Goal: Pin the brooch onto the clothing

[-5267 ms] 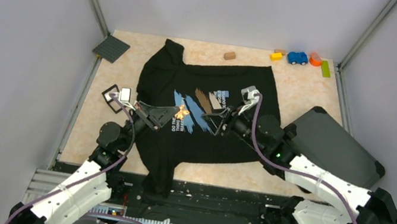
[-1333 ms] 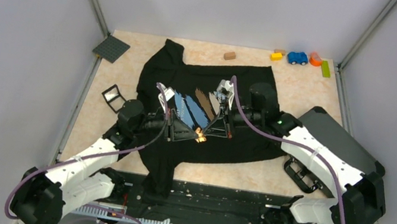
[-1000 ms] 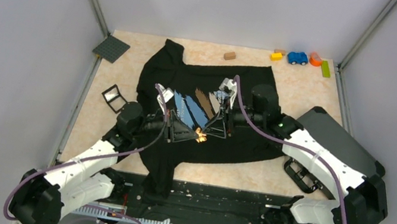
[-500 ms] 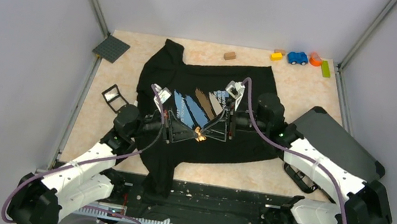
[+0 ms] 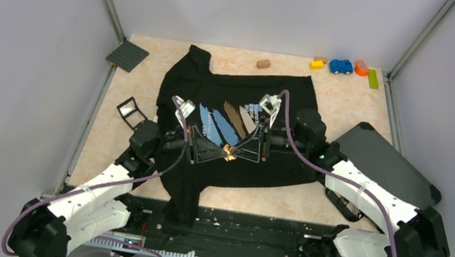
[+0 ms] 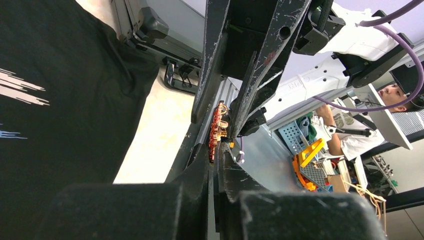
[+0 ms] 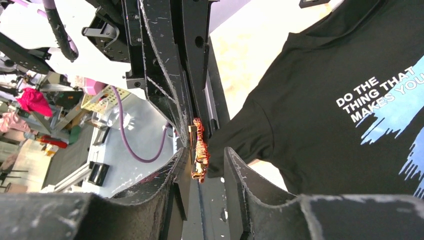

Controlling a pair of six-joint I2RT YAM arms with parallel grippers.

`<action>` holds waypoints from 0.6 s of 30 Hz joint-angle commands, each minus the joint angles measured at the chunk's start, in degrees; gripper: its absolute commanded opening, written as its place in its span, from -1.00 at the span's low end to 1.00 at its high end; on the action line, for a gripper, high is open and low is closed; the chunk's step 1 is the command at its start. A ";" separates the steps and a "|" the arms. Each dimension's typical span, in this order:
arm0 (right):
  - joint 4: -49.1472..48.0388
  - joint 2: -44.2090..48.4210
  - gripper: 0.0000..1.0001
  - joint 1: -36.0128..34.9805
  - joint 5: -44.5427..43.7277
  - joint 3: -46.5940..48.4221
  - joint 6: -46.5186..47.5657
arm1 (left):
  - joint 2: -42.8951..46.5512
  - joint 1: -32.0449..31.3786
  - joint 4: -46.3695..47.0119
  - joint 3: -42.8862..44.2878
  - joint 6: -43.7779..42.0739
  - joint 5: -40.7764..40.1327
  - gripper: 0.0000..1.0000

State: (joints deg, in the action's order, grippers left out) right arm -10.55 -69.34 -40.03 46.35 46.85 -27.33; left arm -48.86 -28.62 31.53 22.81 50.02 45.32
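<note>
**Q:** Where is the brooch [image 5: 229, 153] held?

**A:** It is carried in the air over the clothing [image 5: 246, 83], on the hem side of its blue print [image 5: 215, 126]. It is clamped edge-on in the fully closed left pincer [image 6: 216, 150].

**Q:** And the right pincer [image 7: 207, 160]?

**A:** Its jaws are set partly apart about the brooch's free edge. No firm hold is shown.

**Q:** Which step is judged in hand?

**A:** The clasp is probably being worked in mid-air. Next, the pin must be freed, lowered to the clothing and pushed through a raised fold.
</note>
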 commanded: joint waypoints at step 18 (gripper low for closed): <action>7.03 -5.13 -0.68 -4.09 -12.77 4.93 1.76 | 0.57 -1.08 3.11 -0.04 -0.41 0.38 -1.00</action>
State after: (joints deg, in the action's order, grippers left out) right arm -3.31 -73.78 -43.05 39.46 50.35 -27.73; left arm -48.90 -28.51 28.82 21.06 49.04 42.39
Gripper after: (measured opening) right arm 0.164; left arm 0.026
